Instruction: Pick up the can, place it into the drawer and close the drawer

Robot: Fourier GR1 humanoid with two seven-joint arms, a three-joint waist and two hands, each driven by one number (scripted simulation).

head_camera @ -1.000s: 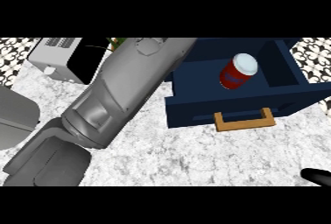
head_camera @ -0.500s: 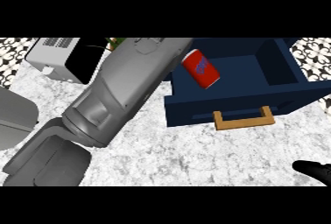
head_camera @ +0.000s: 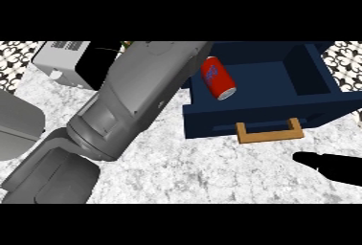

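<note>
Red can [head_camera: 218, 78] in open drawer [head_camera: 311, 108]

The open drawer [head_camera: 311, 107] has bare floor to the right of the tilted can [head_camera: 218, 79], walled on all sides. Marble bench [head_camera: 205, 172] lies free in front of the handle [head_camera: 269, 132], up to the right robot hand [head_camera: 332, 166]. The left forearm [head_camera: 134, 103] blocks the drawer's left side; a toaster [head_camera: 67, 64] sits behind it.

One can [head_camera: 218, 78], one drawer [head_camera: 263, 124] (single wooden handle [head_camera: 269, 132]), one toaster-like appliance [head_camera: 69, 66], one robot hand [head_camera: 331, 166].
</note>
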